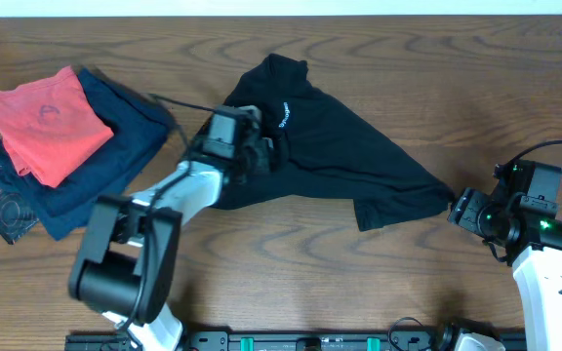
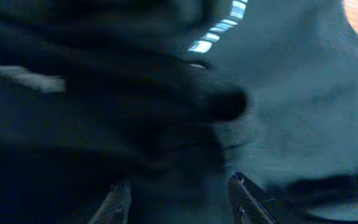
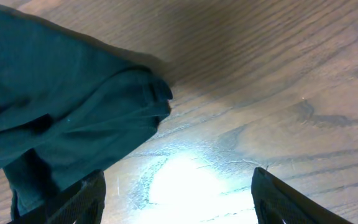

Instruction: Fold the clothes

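We see the black T-shirt [image 1: 340, 146] lying crumpled on the wood table [image 1: 408, 58], center to center-R, roughly triangular, w/ white lettering [image 1: 283, 115] near its upper L part. One sleeve [image 1: 398, 210] trails toward the R arm.

L gripper [image 1: 264, 156] sits over the shirt's L edge. In the wrist cam the L gripper [image 2: 182, 202] has its fingertips [image 2: 120, 199] spread apart, dark cloth filling the view ahead, lettering [image 2: 219, 28] at top. We can't tell if cloth touches the tips; the pic is blurred.

R gripper [image 1: 461, 210] is just beside the sleeve end. From its wrist cam the R gripper [image 3: 179, 199] has its fingers [image 3: 284, 202] spread wide, bare table btw them, pinching nothing. The sleeve hem [image 3: 148, 99] lies up-L, near the L-side finger.

Far L of the table: a stack w/ a coral-red garment [image 1: 47, 122] on top of a navy garment [image 1: 115, 156], and a black printed item [image 1: 3, 205] sticking out underneath. The stack is well apart from the shirt.
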You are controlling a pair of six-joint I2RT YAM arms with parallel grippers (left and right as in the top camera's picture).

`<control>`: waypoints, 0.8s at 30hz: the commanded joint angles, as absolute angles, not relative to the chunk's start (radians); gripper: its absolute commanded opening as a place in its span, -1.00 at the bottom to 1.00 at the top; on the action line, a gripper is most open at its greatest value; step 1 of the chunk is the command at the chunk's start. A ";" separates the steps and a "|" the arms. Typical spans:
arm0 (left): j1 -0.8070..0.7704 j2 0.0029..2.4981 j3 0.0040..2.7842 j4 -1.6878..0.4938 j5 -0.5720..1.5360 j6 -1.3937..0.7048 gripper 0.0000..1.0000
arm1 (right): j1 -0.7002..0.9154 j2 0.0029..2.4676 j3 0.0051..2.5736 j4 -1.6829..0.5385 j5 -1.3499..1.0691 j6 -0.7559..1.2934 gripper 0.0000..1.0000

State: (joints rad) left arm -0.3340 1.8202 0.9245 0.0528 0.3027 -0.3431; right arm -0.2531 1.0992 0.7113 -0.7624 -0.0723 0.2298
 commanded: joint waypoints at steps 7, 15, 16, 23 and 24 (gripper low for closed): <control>-0.418 1.902 0.986 0.157 0.189 -0.379 0.15 | -0.261 1.100 0.712 -0.763 -0.080 0.230 0.50; -0.463 1.937 0.986 0.203 0.171 -0.379 0.14 | -0.261 1.100 0.712 -0.763 -0.080 0.226 0.51; -0.467 1.942 0.986 0.194 0.162 -0.379 0.03 | -0.261 1.100 0.712 -0.763 -0.080 0.226 0.52; -0.466 1.940 0.986 0.132 0.111 -0.379 -0.88 | -0.261 1.100 0.712 -0.763 -0.080 0.226 0.52; -0.461 1.922 0.986 0.132 0.111 -0.379 -0.88 | -0.261 1.100 0.712 -0.761 -0.080 0.226 0.52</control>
